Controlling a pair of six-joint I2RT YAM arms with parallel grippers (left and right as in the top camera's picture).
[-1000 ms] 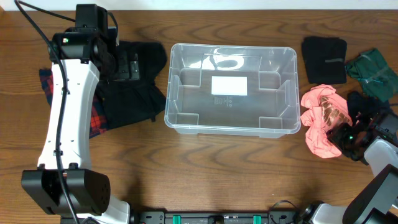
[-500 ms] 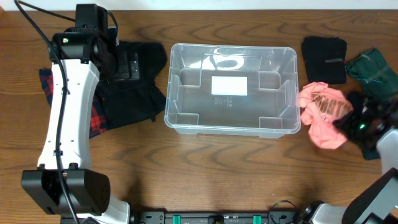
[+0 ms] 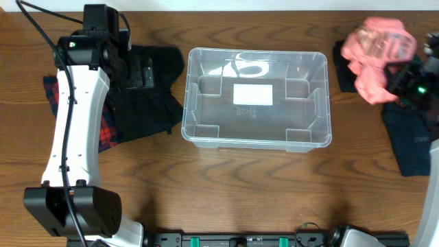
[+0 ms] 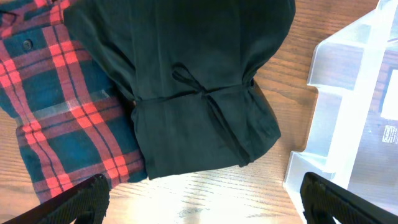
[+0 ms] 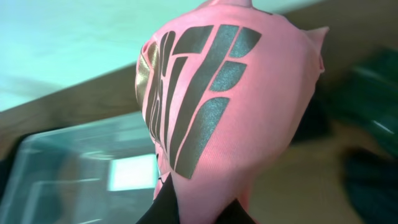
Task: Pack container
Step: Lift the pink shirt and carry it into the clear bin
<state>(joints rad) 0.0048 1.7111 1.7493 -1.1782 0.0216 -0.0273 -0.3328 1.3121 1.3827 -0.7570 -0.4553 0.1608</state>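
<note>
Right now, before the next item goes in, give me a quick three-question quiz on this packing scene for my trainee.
1. True or false: the container holds clothing.
2. What is the right gripper clamped on? A a cup; B the pink garment; C nothing.
3. Fill in: the left gripper hangs open over a ___ garment.

Key: 1 false, only its white label shows inside. 2 B. 3 black: the black garment lies beside the container.

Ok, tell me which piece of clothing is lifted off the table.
The pink shirt, held up in the right gripper; the others all lie on the table.
</note>
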